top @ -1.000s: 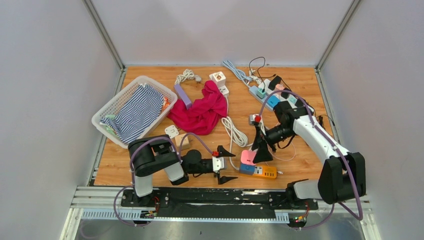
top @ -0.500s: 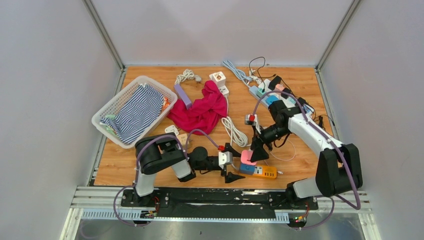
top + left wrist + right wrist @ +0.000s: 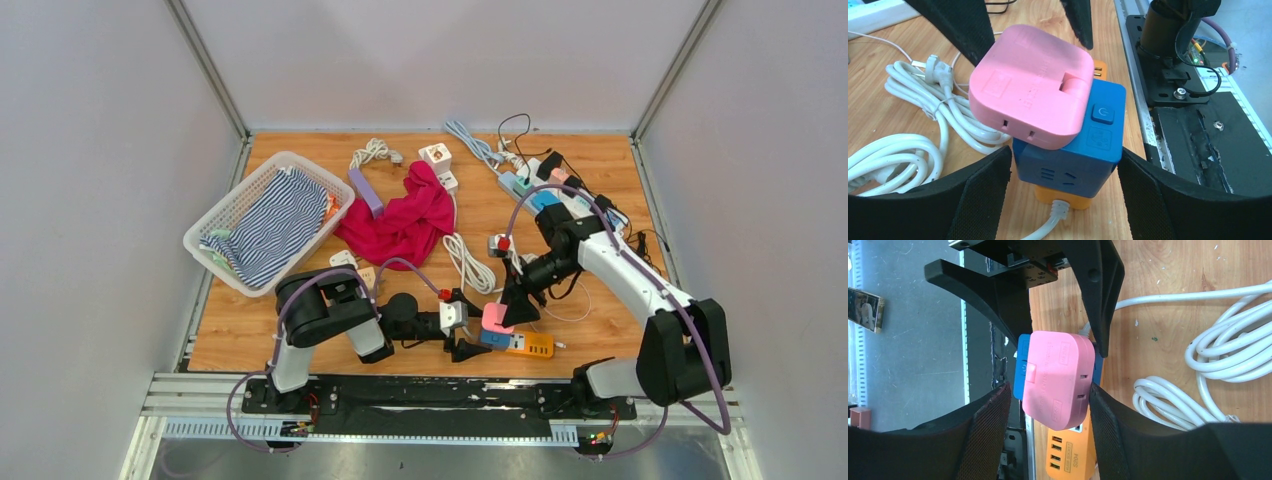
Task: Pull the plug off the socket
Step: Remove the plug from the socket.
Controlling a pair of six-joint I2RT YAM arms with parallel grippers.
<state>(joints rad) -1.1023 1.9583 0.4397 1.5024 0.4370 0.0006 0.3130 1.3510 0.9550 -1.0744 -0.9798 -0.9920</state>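
One pink square plastic plug [image 3: 1030, 85] sits atop one blue cube socket [image 3: 1083, 155], itself on one orange power strip [image 3: 1068, 455], at the wooden table's [image 3: 230, 330] near edge, right of centre. It is probably light, rigid and slick, so grip its flat sides. The right gripper [image 3: 1049, 389] straddles it, jaws apart. The left gripper [image 3: 1063, 152] straddles the cube, also apart.

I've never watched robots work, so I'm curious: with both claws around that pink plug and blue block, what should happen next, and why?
Probably close the left gripper on the blue socket to pin it. Its pads flank the cube without gripping it, and the open right gripper already straddles the pink plug sitting tilted on top, ready to pull.
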